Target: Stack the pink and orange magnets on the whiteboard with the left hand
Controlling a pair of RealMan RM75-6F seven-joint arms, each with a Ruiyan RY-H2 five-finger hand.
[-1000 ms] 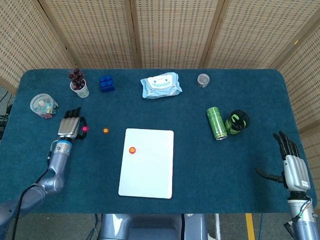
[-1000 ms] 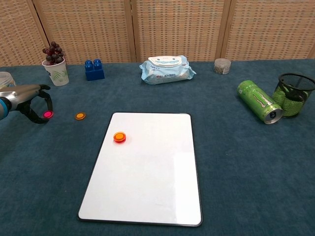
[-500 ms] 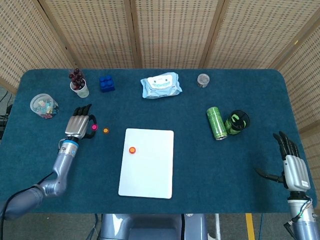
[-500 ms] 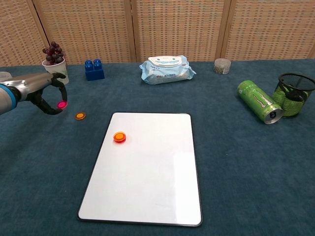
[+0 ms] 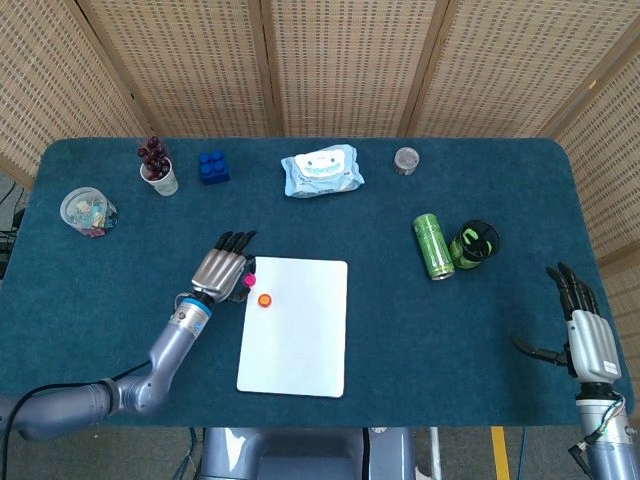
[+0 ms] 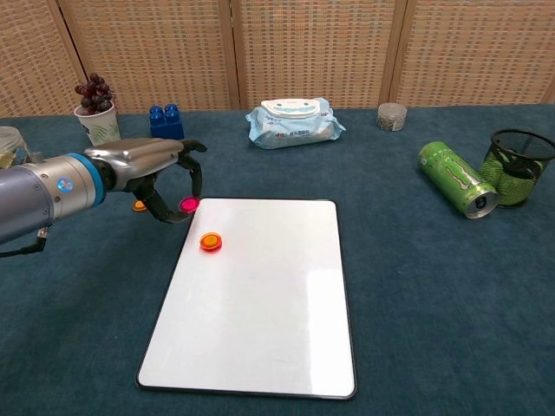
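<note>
Pink magnet (image 6: 187,204) pinched by left hand (image 6: 154,170) at whiteboard (image 6: 269,303) far-left corner. Orange magnet (image 6: 210,241) seated on whiteboard nearby. Right hand (image 5: 585,330) spread, empty.

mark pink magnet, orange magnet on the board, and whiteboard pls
pink magnet (image 6: 187,204): chest view, its face, pinched in the left robot hand (image 6: 160,178).
orange magnet (image 6: 210,241): chest view, top face.
whiteboard (image 6: 269,312): chest view, bare white surface.
</note>
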